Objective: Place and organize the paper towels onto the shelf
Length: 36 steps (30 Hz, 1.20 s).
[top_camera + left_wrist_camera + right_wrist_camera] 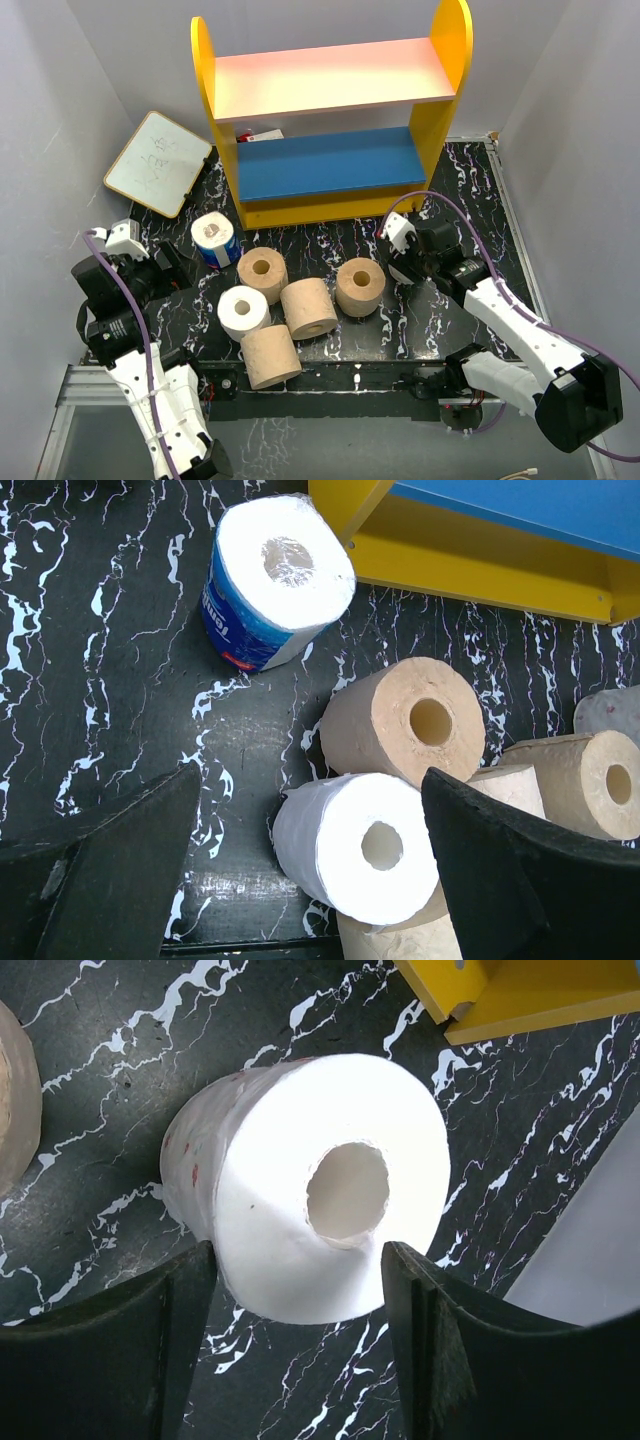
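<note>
Several tan paper towels lie in a cluster at the table's middle (309, 307), with a small white roll (243, 312) at their left and a blue-wrapped roll (215, 240) behind. Another white roll (300, 1180) stands on its end on the table, hollow core facing the camera. My right gripper (300, 1250) is partly open over its lower part, one finger on each side. The top view hides that roll under the right gripper (403, 262). My left gripper (310, 780) is open, hovering near the small white roll (360, 845) without touching it. The shelf (330, 120) stands at the back, both boards bare.
A small whiteboard (158, 162) leans against the wall at the back left. A small red and white object (255, 133) sits behind the shelf. Grey walls close in on both sides. The shelf's yellow base (520, 1000) is just beyond the roll at my right gripper.
</note>
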Each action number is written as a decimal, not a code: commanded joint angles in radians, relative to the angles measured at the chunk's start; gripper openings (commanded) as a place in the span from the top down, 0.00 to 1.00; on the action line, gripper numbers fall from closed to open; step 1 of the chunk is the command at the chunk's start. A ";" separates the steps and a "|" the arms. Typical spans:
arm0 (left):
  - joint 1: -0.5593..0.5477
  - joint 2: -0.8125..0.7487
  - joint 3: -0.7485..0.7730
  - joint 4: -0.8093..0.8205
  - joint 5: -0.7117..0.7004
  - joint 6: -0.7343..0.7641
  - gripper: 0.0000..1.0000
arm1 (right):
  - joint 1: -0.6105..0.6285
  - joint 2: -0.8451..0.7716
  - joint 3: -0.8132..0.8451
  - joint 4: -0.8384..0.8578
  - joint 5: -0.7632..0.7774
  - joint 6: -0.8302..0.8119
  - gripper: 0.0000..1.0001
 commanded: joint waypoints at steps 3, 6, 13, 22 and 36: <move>0.008 -0.013 -0.004 0.009 0.007 -0.008 0.09 | 0.002 -0.006 0.000 0.070 -0.027 0.024 0.40; 0.008 -0.015 -0.003 0.009 0.006 -0.008 0.09 | 0.004 0.006 -0.001 0.049 -0.060 0.027 0.42; 0.007 -0.015 -0.004 0.009 0.008 -0.006 0.09 | 0.024 0.010 -0.022 0.043 -0.094 0.046 0.37; 0.007 -0.015 -0.004 0.009 0.011 -0.006 0.09 | 0.081 0.057 -0.067 0.122 0.005 0.074 0.48; 0.008 -0.019 -0.002 0.007 0.007 -0.006 0.09 | 0.078 -0.019 0.093 -0.074 0.101 -0.060 1.00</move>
